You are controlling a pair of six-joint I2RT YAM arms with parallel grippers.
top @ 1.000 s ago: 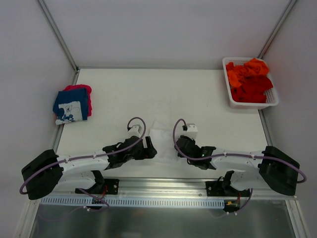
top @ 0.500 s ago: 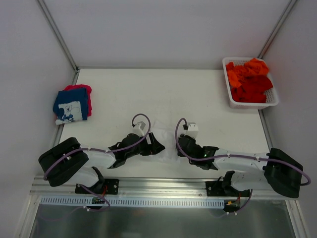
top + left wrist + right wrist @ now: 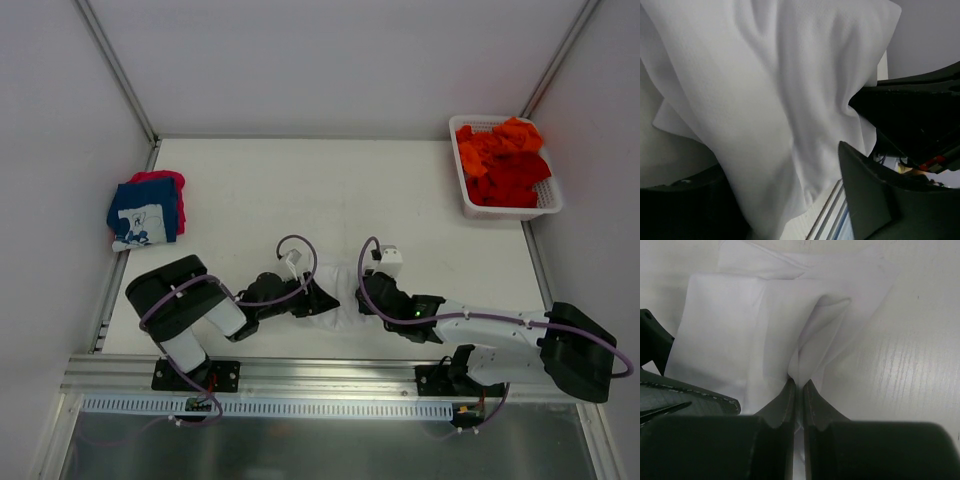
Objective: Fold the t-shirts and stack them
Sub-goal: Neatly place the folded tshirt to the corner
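Task status: partly complete, by my judgement; work is in hand on one garment.

Done: a small stack lies at the far left edge of the table (image 3: 300, 180), with the navy t-shirt (image 3: 145, 212) with white print folded on top of the pink-red t-shirt (image 3: 170, 181); both look folded.

In hand: the white t-shirt (image 3: 735, 325) lies at the near middle of the table, between the two arms, partly folded and bunched; its outline against the pale tabletop is hard to trace from above.

Right gripper (image 3: 797, 385): closed, with a raised fold of the white t-shirt pinched between its fingertips; the wrist view shows this plainly.

Left gripper (image 3: 318, 298): jaws stand apart, with white cloth draped between the fingers (image 3: 865, 195); no pinch is visible, so I rate it as open against the cloth and not holding it.

Outstanding: the orange and red t-shirts (image 3: 505, 160) lie crumpled in a heap in the white lattice basket (image 3: 548, 207) at the far right corner, well apart from the stack; none of these is folded; how many there are cannot be told.

Assessment: the white t-shirt needs its fold finished and a transfer onto the stack; the basket load accounts for most of the work left.
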